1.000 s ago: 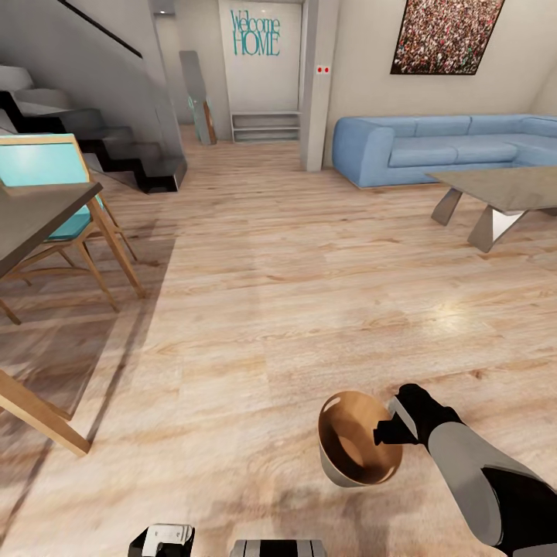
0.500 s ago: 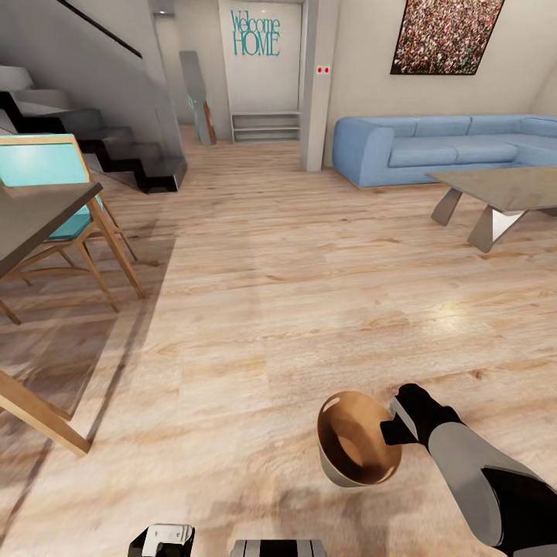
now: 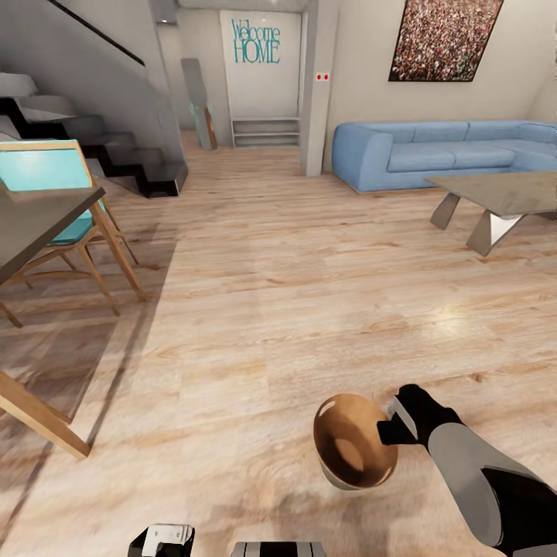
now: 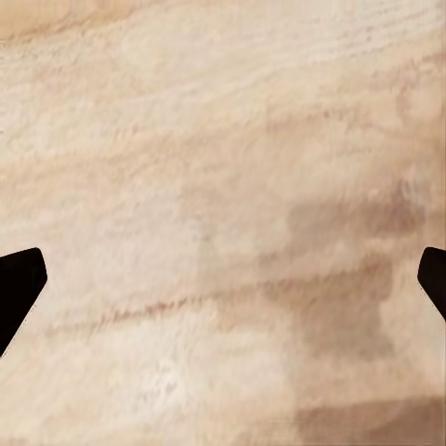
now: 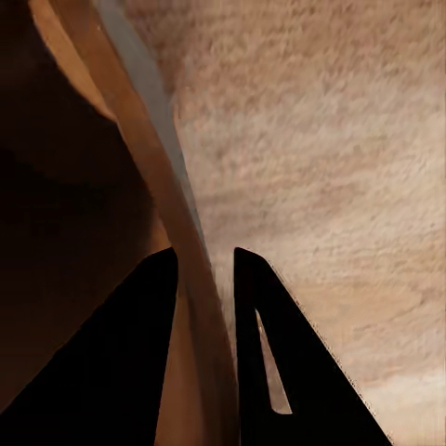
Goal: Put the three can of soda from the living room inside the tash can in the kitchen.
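The bin [image 3: 352,452] hangs above the wood floor [image 3: 294,309], your right gripper [image 3: 387,431] clamped on its rim, and looks empty. Your left gripper [image 4: 223,279] is spread apart, holding nothing. No can is collected yet; the sofa [image 3: 433,151] and coffee table [image 3: 503,193] are well ahead.

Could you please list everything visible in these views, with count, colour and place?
trash can: one, grey with brown inside, held above the floor by its rim
sofa: one, light blue, far right
coffee table: one, grey top, before the sofa
chair: one, teal and wood, left
dining table: one, dark top, left edge
stairs: one flight, black, far left
wall picture: one, speckled, above the sofa
floor: light wood
right gripper: black, clamped on the can's rim
left gripper: black fingertips apart, above bare floor
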Tool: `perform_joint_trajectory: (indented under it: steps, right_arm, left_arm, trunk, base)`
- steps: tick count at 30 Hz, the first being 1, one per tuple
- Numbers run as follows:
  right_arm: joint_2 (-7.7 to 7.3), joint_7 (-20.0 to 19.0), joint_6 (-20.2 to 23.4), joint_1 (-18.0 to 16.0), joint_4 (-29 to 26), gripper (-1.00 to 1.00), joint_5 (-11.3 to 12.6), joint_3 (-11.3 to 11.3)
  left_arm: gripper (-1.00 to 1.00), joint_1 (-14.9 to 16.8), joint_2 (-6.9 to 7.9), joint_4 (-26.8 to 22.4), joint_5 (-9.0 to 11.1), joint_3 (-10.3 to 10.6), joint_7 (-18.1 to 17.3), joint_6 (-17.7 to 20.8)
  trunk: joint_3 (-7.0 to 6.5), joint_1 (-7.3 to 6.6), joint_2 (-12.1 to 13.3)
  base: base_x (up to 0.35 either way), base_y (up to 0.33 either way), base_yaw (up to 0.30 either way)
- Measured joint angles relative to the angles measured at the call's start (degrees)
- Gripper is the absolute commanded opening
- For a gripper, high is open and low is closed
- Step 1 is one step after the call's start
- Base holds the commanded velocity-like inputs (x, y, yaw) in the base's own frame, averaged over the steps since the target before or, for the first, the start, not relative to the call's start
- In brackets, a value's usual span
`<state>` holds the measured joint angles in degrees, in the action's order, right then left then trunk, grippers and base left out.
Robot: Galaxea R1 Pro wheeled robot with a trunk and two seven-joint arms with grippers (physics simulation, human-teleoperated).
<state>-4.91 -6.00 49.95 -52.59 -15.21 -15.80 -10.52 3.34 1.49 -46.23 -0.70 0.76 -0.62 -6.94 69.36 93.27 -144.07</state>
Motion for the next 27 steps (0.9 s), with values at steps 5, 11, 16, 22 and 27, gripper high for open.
perform_joint_trajectory:
  steps: [5, 11, 16, 22, 27]
  right_arm:
    - [-0.11, 0.32, -2.22, 0.27, -0.38, -1.0, -2.6, 0.64]
    - [0.21, -0.13, -3.29, 0.0, -0.83, -1.0, -2.43, 0.34]
    - [1.82, -1.29, -3.78, -1.59, -2.15, -1.0, -4.67, 0.36]
    - [3.16, -1.84, -3.77, -2.26, -2.13, -1.0, -5.06, 0.29]
    - [3.15, -1.78, -3.8, -2.25, -2.11, -1.0, -7.54, 0.42]
  left_arm:
    - [1.0, 0.01, -0.07, -0.01, -0.09, -0.06, 0.0, 0.08]
    - [1.0, 0.37, 0.24, 0.31, -0.29, -0.1, -0.32, 0.02]
    - [1.0, 1.02, 0.49, 0.57, -0.35, -0.02, -0.69, -0.77]
    - [1.0, 1.02, 0.49, 0.57, -0.35, -0.02, -0.69, -0.76]
    - [1.0, 1.02, 0.49, 0.56, -0.35, -0.02, -0.69, -0.76]
  trunk:
    - [-1.1, -0.12, 0.07]
    - [-2.21, -0.25, 0.14]
    - [-2.21, -0.25, 0.14]
    - [-2.21, -0.25, 0.14]
    - [-2.21, -0.25, 0.14]
  base:
    - [0.0, 0.0, 0.0]
    - [0.0, 0.0, 0.0]
    - [0.0, 0.0, 0.0]
    - [0.0, 0.0, 0.0]
    - [0.0, 0.0, 0.0]
